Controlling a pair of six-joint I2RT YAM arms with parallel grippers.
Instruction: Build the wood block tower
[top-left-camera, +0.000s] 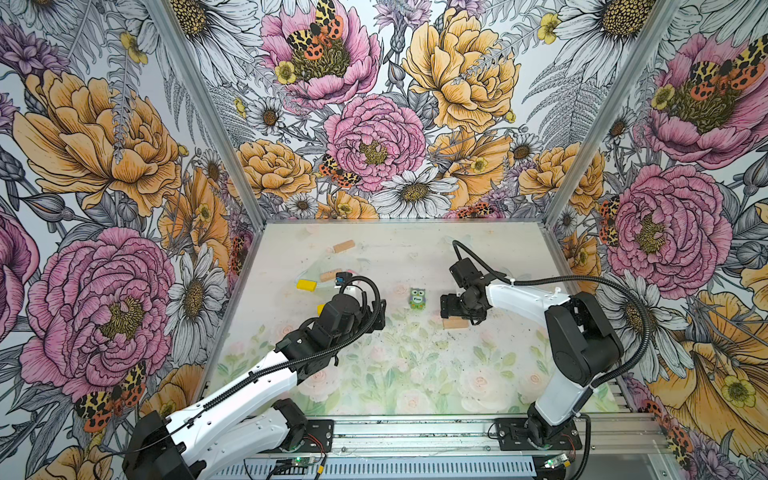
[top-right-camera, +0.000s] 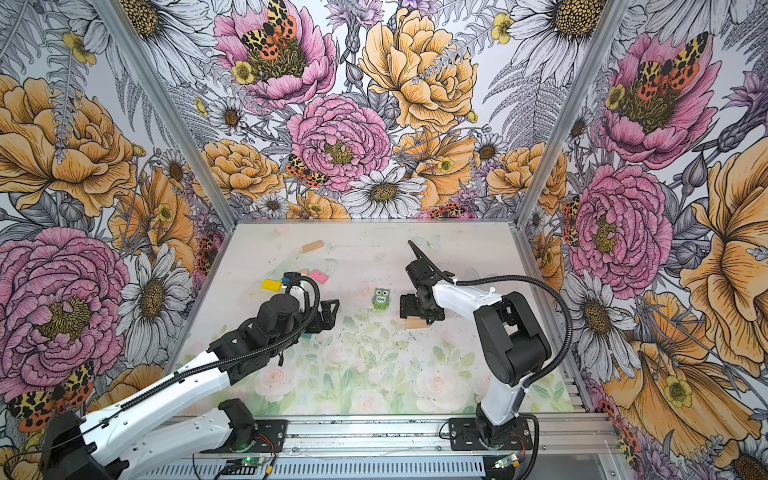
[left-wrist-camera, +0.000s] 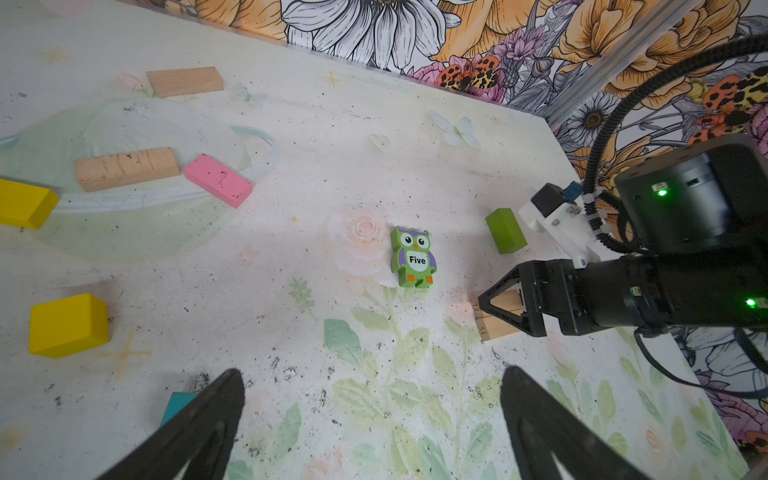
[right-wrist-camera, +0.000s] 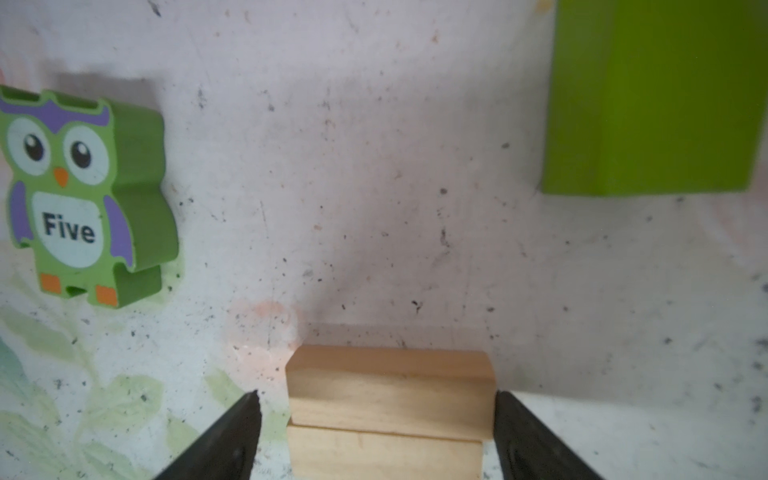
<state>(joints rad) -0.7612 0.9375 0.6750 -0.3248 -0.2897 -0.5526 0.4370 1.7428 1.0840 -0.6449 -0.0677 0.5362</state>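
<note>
I have my right hand (right-wrist-camera: 376, 399) with its jaws apart on either side of the wood block tower (right-wrist-camera: 390, 390), which is two tan bars stacked just right of the middle of the surface (left-wrist-camera: 374, 104). My left hand (left-wrist-camera: 372, 372) hangs spread, gripping nothing. The owl piece (left-wrist-camera: 413, 257) lies between the hands, and the pink bar (left-wrist-camera: 218, 180) lies toward the far left corner.
</note>
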